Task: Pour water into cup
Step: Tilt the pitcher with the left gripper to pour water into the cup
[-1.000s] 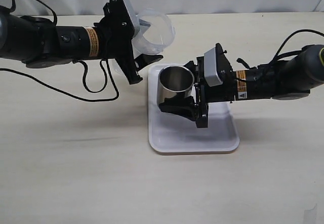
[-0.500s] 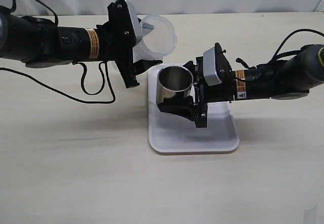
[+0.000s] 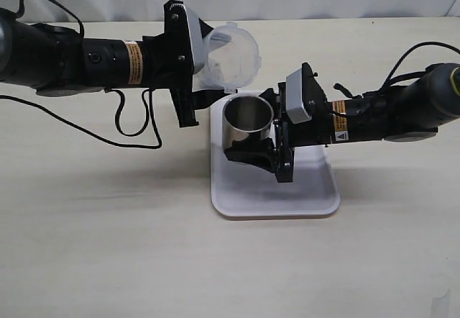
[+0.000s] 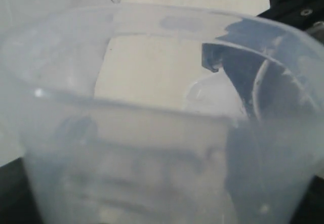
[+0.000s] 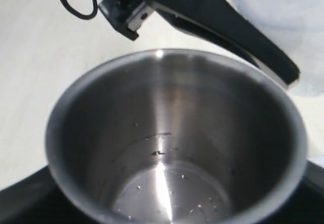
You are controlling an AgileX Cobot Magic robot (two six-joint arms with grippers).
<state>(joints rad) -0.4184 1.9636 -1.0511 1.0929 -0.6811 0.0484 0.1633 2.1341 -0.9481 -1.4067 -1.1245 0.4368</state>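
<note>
The steel cup (image 3: 246, 116) stands on the white tray (image 3: 302, 188). My right gripper (image 3: 260, 127) is shut on the cup, one finger on each side of it. My left gripper (image 3: 203, 101) is shut on the translucent plastic beaker (image 3: 231, 55) and holds it tilted, with its mouth turned towards the cup, up and left of the cup's rim. The beaker (image 4: 152, 148) fills the left wrist view and hides the jaws. In the right wrist view the cup (image 5: 167, 133) is open at the top. Its bottom holds a thin shiny film of water (image 5: 167, 193) with specks.
A black cable (image 3: 133, 127) loops on the table under the left arm. The right arm (image 3: 388, 116) lies low across the table's right side. The tray's near half is bare. A finger (image 5: 217, 21) of the left gripper and the beaker (image 5: 283, 11) hang over the cup's far rim.
My left gripper has rolled and shifted right. The beaker has tipped further and its mouth has moved closer to the cup. The right gripper and the cup have stayed almost still.
</note>
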